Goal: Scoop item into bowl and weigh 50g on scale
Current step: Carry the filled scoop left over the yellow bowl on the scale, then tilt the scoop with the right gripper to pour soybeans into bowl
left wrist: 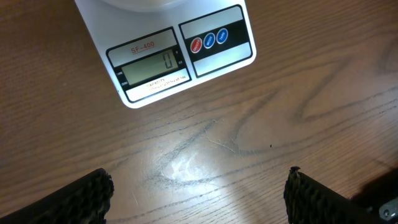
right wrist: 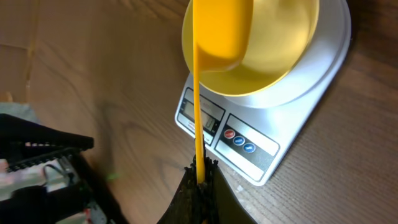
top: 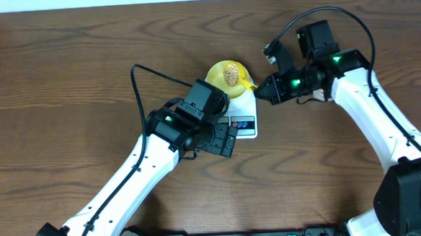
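Note:
The white scale (top: 244,123) stands mid-table with the pale-yellow bowl (top: 217,73) on its platform. My right gripper (top: 264,88) is shut on the handle of a yellow scoop (right wrist: 221,31) and holds it over the bowl (right wrist: 280,56). A heap of tan beans (top: 231,74) lies in the scoop. In the right wrist view the beans are hidden and my right gripper (right wrist: 200,171) clamps the thin handle. My left gripper (top: 226,140) is open and empty just in front of the scale (left wrist: 174,50), whose display reads 0. In the left wrist view the left gripper's (left wrist: 196,196) fingers are wide apart above bare wood.
The wooden table (top: 64,82) stretches left and right of the scale. The left arm's black body (right wrist: 37,149) is close to the scale's front. A black cable (top: 140,85) loops behind the left arm. The table's far edge (top: 190,5) runs along the top.

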Controlling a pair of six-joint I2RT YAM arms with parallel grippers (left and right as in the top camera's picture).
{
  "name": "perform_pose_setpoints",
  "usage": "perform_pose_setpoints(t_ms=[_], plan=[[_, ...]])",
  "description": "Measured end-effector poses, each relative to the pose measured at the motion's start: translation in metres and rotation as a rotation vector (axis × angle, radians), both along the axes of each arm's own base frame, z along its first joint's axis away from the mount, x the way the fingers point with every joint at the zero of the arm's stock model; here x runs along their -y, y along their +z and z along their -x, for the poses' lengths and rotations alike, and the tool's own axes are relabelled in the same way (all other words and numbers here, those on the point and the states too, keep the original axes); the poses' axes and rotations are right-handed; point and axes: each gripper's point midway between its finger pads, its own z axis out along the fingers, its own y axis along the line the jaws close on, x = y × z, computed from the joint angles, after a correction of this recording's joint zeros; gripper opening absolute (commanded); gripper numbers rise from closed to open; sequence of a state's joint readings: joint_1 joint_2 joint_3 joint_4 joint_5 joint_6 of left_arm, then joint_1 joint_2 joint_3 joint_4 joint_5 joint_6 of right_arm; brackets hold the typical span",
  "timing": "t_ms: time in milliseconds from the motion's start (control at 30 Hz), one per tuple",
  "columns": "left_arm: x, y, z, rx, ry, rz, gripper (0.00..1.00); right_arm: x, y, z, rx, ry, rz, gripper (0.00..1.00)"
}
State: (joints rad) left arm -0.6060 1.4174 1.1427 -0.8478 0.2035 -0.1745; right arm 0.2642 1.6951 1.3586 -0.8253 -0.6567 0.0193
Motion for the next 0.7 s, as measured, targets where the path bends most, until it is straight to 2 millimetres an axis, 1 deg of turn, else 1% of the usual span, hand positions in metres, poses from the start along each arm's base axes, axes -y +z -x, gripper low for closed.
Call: perform_pose_setpoints(t_ms=[133,300,567,700], plan=[[0.0,0.0,0.0,0.0,0.0,0.0,0.9,-0.002,-0.005,0.001,0.015,0.006,0.048,0.01],[0.0,0.0,0.0,0.0,0.0,0.0,0.91,0.0,-0.011,-0.001,0.043,0.004,0.114,0.01],[0.0,0.0,0.0,0.0,0.0,0.0,0.91,0.002,-0.014,-0.007,0.093,0.008,0.172,0.01],[0.0,0.0,0.0,0.0,0.0,0.0,0.91,-0.001,-0.016,-0.007,0.119,0.025,0.197,0.01]])
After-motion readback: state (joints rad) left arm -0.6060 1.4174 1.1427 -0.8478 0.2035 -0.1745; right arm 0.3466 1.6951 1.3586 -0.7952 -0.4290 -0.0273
